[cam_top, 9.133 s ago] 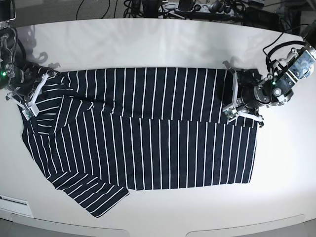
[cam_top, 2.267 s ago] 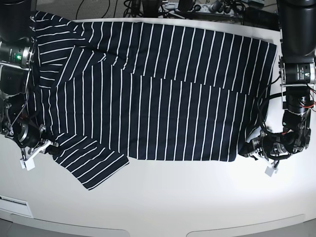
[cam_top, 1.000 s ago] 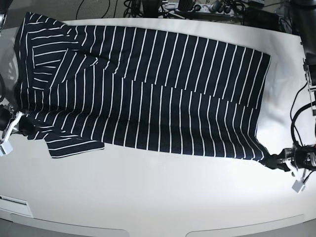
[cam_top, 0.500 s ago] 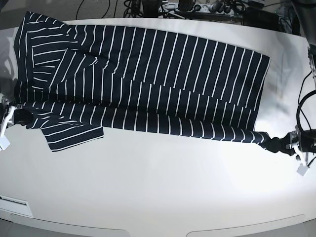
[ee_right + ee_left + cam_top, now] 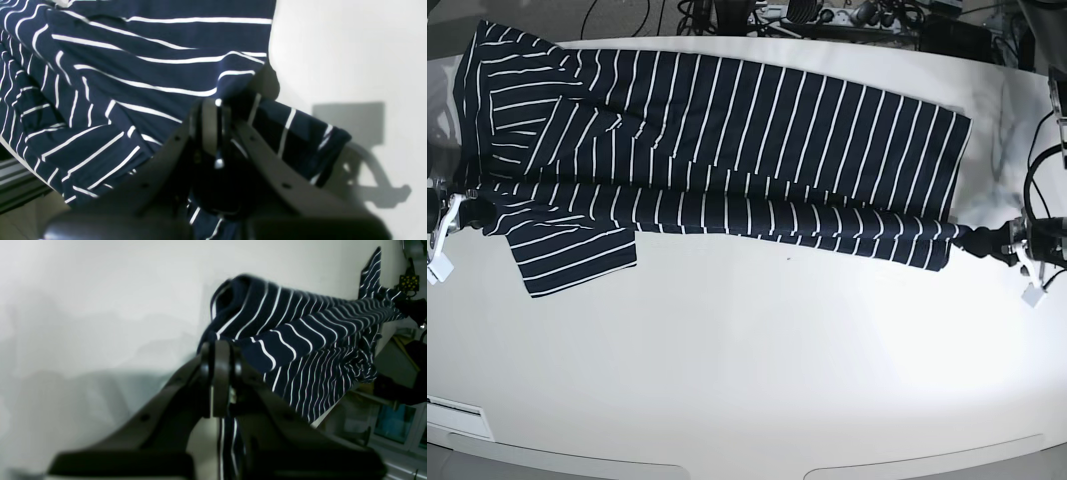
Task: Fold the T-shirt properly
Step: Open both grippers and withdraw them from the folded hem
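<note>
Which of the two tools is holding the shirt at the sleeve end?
The right tool, at the base view's left edge. It grips the T-shirt just above the sleeve lying flat; the left tool pinches the plain hem corner opposite.

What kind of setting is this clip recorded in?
Probably a robotics lab bench: a plain white table, tangled cables and equipment along its far edge, and two grippers, left and right, holding a striped T-shirt between them.
</note>
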Tool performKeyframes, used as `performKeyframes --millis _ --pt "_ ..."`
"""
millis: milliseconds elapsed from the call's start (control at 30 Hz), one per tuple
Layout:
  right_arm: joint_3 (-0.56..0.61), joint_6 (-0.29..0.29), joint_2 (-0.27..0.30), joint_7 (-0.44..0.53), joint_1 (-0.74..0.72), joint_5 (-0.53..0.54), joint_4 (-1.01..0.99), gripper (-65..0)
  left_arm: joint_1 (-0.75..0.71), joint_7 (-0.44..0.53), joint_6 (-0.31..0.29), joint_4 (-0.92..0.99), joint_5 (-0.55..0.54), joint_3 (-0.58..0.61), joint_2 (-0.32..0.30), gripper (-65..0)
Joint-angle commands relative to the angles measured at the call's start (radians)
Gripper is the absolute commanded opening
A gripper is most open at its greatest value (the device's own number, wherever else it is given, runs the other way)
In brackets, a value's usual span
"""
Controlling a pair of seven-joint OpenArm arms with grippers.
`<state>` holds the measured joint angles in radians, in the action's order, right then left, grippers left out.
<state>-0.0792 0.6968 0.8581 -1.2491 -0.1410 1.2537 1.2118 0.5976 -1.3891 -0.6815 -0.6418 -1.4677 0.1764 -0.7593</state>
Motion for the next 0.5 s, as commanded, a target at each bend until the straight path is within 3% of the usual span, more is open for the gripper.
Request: performKeyframes --millis 0,467 --pt "-0.010 0.001 0.035 -0.005 -0.014 -0.001 0.012 -65.0 0.017 -0.007 -0.006 -0.013 -0.016 -0.006 -0.028 -65.0" --pt "-0.010 0.001 0.028 -0.005 0.050 -0.001 0.012 -65.0 -0.009 -0.007 0.023 -0.013 -0.016 -0.006 -0.028 -65.0"
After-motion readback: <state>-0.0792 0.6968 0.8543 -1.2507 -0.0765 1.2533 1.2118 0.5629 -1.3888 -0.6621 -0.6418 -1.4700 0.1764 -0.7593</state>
